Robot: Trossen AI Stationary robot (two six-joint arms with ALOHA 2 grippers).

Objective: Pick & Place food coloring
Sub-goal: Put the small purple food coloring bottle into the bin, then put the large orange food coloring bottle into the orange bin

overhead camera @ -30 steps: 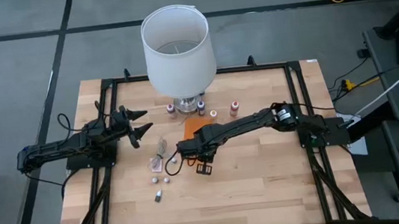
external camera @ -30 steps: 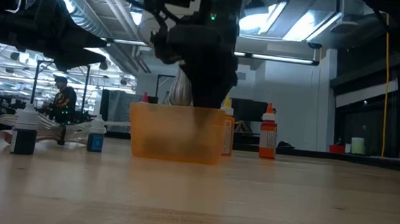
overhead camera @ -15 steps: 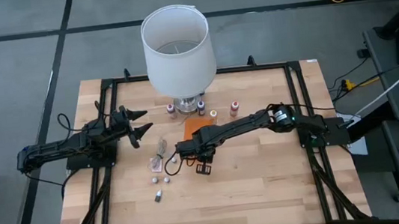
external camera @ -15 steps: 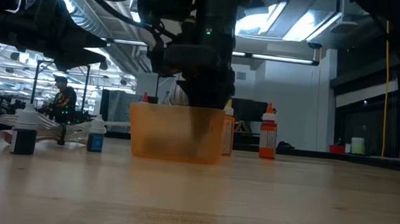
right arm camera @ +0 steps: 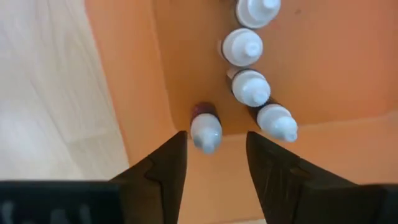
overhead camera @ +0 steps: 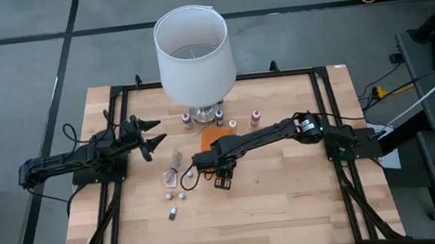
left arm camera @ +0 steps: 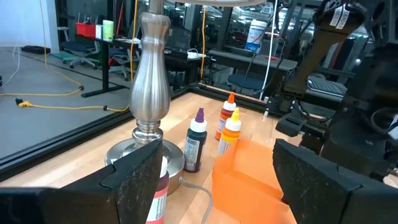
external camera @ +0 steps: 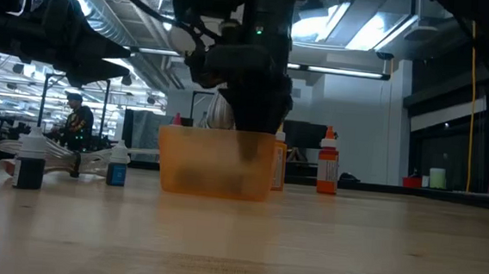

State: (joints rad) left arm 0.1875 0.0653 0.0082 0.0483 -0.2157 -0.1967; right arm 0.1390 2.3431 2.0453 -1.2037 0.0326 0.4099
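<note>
The orange tray (right arm camera: 323, 56) holds several white-capped food coloring bottles (right arm camera: 250, 86) standing upright on its floor. My right gripper (right arm camera: 211, 155) is open, pointing down into the tray (external camera: 212, 165), its fingers on either side of one white-capped bottle (right arm camera: 205, 129) by the tray's wall without touching it. In the high view it is at mid-table (overhead camera: 221, 177). My left gripper (overhead camera: 150, 134) is open and empty at the table's left. More bottles (overhead camera: 234, 124) stand by the lamp base, and a few (overhead camera: 175, 197) stand left of the tray.
A white-shaded lamp (overhead camera: 193, 51) with a steel base (left arm camera: 149, 93) stands at the far middle. The lamp's bundled cord (overhead camera: 175, 166) lies left of the tray. Purple and orange bottles (left arm camera: 198, 140) stand beside the lamp base. Bare wood lies toward the near edge.
My right gripper has stayed over the orange tray and has shifted slightly toward the table's far edge. Everything else has kept still.
</note>
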